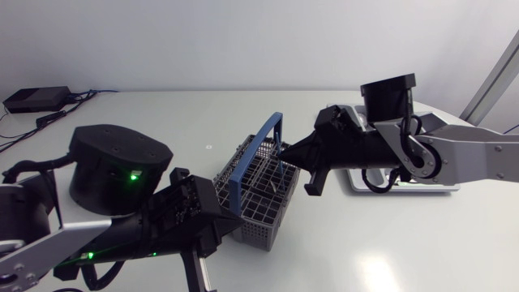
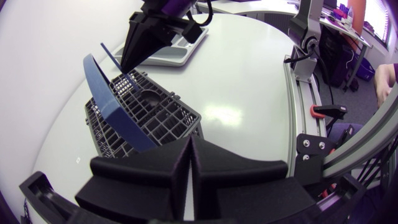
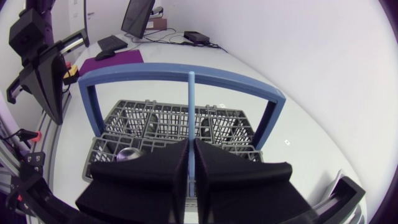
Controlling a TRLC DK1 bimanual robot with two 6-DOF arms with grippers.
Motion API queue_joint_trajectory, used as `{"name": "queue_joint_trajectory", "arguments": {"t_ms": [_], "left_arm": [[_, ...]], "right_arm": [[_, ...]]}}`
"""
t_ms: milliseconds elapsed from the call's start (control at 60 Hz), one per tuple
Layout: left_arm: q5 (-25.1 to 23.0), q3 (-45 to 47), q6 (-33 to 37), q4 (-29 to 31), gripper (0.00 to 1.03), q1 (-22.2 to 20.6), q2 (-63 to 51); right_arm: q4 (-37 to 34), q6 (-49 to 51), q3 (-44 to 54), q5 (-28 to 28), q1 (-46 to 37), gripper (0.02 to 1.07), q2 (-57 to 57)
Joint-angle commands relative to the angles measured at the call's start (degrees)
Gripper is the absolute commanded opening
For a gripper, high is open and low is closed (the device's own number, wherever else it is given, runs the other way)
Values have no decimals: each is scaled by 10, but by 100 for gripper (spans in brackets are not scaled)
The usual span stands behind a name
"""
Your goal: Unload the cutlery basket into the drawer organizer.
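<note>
While the right claw [image 3: 191,148] clamps a thin blue utensil handle [image 3: 191,102], the left claw [image 2: 189,152] rests closed beside the cutlery basket [image 1: 258,231].
The handle stands upright over the basket, its lower end hidden, perhaps inside; the drawer organizer [image 2: 174,53] lies beyond on the tabletop [image 1: 389,243].

A black box [image 1: 36,99] rests on the white table [image 1: 422,243].

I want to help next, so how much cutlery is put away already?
Nothing shows in the visible part of the drawer organizer yet. The right hand pinches a thin blue utensil just over the cutlery basket. Something round and shiny, maybe a spoon, waits inside. The left hand is shut, empty.
</note>
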State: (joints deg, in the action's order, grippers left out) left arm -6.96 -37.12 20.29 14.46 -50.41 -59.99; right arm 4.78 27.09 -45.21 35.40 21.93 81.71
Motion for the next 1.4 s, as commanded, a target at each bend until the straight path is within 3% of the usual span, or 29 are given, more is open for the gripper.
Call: {"name": "queue_joint_trajectory", "arguments": {"t_ms": [0,317,667,1000,1383], "left_arm": [[3,6,-12,-3,8,4,7],[3,7,-12,-5,8,5,5],[3,8,-10,-5,8,6,6],[3,6,-10,-2,8,5,7],[3,-2,-11,4,8,-2,7]], "right_arm": [[8,-33,13,17,-12,8,-16],[9,-121,-3,69,-36,8,-79],[-90,-175,-85,105,-112,8,-154],[-255,-96,-183,67,-243,8,-64],[-349,-53,-289,-38,-327,8,118]]}}
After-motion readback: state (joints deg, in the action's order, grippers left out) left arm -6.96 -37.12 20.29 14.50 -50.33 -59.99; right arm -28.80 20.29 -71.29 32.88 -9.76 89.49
